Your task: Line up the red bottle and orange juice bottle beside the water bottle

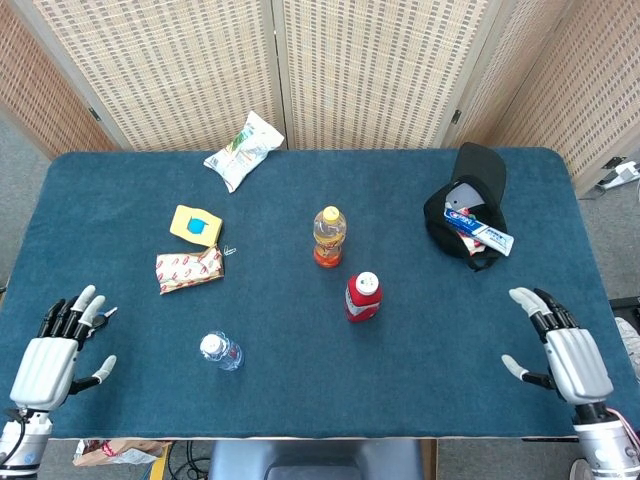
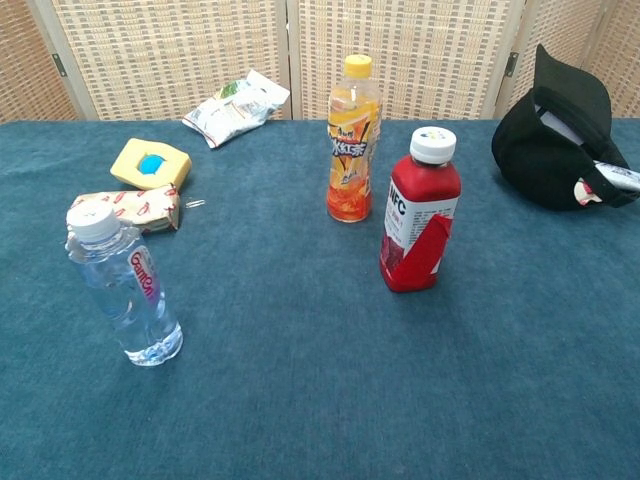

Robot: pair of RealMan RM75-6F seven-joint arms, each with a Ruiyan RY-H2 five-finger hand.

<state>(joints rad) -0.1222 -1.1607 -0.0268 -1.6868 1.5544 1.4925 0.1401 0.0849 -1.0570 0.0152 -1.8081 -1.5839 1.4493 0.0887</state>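
Note:
The red bottle [image 1: 362,297] [image 2: 419,211] with a white cap stands upright near the table's middle. Just behind it and slightly left stands the orange juice bottle [image 1: 328,237] [image 2: 353,140] with a yellow cap. The clear water bottle [image 1: 220,351] [image 2: 121,285] stands upright toward the front left. My left hand [image 1: 55,349] hovers open at the front left corner, well left of the water bottle. My right hand [image 1: 566,354] is open at the front right edge, far from the red bottle. Neither hand shows in the chest view.
A yellow box [image 1: 196,225] and a red-and-white packet [image 1: 188,269] lie left of the bottles. A snack bag [image 1: 244,149] lies at the back. A black cap [image 1: 467,208] with a tube in it sits at the right. The blue table [image 1: 300,390] has bare cloth between water bottle and red bottle.

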